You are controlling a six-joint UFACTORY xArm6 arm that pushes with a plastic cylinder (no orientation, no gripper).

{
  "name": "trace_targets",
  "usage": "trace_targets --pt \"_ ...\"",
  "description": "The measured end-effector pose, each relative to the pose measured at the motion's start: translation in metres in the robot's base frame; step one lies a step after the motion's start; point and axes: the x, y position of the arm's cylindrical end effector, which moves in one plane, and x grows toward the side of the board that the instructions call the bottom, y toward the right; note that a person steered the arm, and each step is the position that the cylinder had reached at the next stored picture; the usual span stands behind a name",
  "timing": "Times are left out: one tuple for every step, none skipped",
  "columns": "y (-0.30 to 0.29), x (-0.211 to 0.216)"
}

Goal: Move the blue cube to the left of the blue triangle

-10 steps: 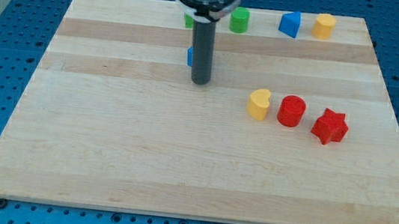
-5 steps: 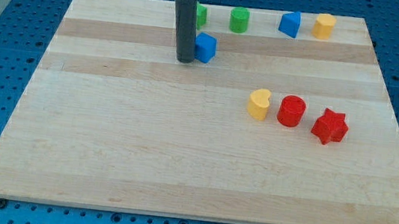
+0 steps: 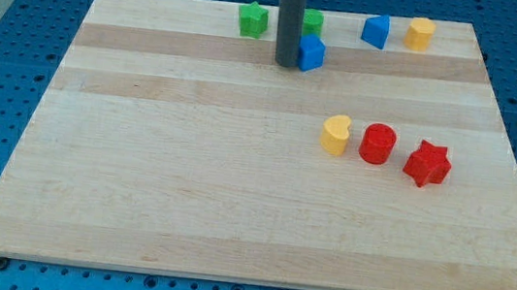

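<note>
The blue cube (image 3: 312,54) sits on the wooden board near the view's top, just below a green cylinder (image 3: 313,20). My tip (image 3: 286,64) rests against the cube's left side. The blue triangle (image 3: 376,31) lies up and to the right of the cube, near the board's top edge. The cube is left of and lower than the triangle, with a gap between them.
A green star (image 3: 252,19) lies left of the rod. A yellow block (image 3: 420,33) sits right of the triangle. A yellow heart (image 3: 336,134), a red cylinder (image 3: 377,144) and a red star (image 3: 427,163) form a row at mid right.
My tip has moved around to the cube's left side and pushed it to the right and slightly up. The green star, hidden behind the rod before, now shows.
</note>
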Motion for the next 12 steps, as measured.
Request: trace_targets --pt "0.019 0.000" --pt "0.034 0.000" --pt "0.037 0.000" --pt "0.046 0.000" --pt "0.061 0.000" --pt "0.064 0.000" --pt "0.067 -0.002" --pt "0.072 -0.015" --pt "0.072 -0.034" --pt "0.072 -0.035" --pt "0.071 -0.020" --pt "0.046 0.049"
